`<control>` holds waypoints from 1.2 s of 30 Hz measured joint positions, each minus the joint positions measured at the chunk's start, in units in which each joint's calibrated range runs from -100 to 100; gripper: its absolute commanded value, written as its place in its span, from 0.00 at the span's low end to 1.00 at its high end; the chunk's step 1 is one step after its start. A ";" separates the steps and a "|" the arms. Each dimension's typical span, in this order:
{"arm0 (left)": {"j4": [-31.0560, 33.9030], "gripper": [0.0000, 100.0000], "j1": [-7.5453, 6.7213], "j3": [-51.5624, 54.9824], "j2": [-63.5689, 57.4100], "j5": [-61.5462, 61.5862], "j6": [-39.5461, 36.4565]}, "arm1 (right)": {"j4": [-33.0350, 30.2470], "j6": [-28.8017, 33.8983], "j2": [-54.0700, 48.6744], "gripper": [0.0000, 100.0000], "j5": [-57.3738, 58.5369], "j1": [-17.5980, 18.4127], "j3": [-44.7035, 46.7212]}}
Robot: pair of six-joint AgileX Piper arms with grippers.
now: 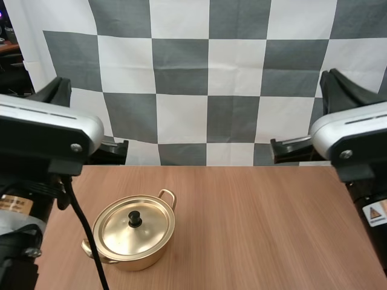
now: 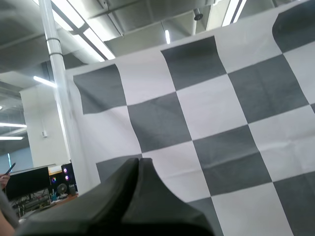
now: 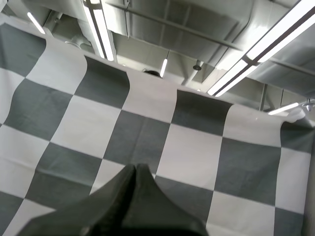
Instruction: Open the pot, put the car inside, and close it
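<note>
Table [image 1: 272, 229] bears 1 lidded pot [image 1: 145, 257], contents hidden, near handle [image 1: 88, 246] seemingly part-covered.

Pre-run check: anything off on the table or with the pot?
Nothing stands out. The pot sits upright on the table, its lid seated level with the knob on top; nothing spilled or dented that I can see. Left claw and right claw are shut on nothing.
</note>
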 measured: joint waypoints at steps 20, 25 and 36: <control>-0.12 0.00 0.00 23.18 0.00 16.63 -14.60 | 7.36 4.84 -1.56 0.20 33.52 -0.09 22.14; 0.25 0.00 0.00 23.18 0.00 24.04 -15.14 | 7.36 4.84 -1.56 0.19 33.87 -0.09 22.14; 0.34 0.00 0.00 23.18 0.00 24.98 -18.15 | 7.72 4.84 -1.56 0.00 34.34 -0.09 22.14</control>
